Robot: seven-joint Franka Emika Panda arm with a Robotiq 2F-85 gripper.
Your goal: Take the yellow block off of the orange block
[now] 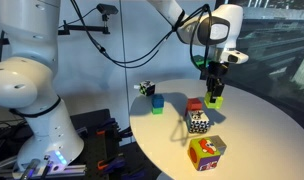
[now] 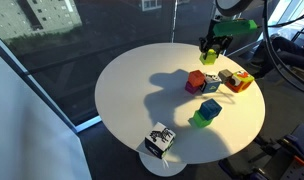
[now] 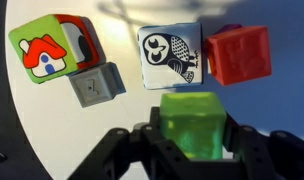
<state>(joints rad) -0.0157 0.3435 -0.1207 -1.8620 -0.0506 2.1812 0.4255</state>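
The yellow block, a lime-tinted cube, sits between my gripper's black fingers, which are shut on it. In an exterior view the gripper holds the block well above the white round table, to the right of the orange block. The orange block is a plain orange-red cube. It rests apart from the yellow block, next to a black-and-white owl cube, and also shows in the wrist view and in an exterior view.
A larger multicoloured cube with a house picture stands near the table's edge. A small grey cube lies beside it. A blue block and a green block sit together. A patterned cube stands at the rim.
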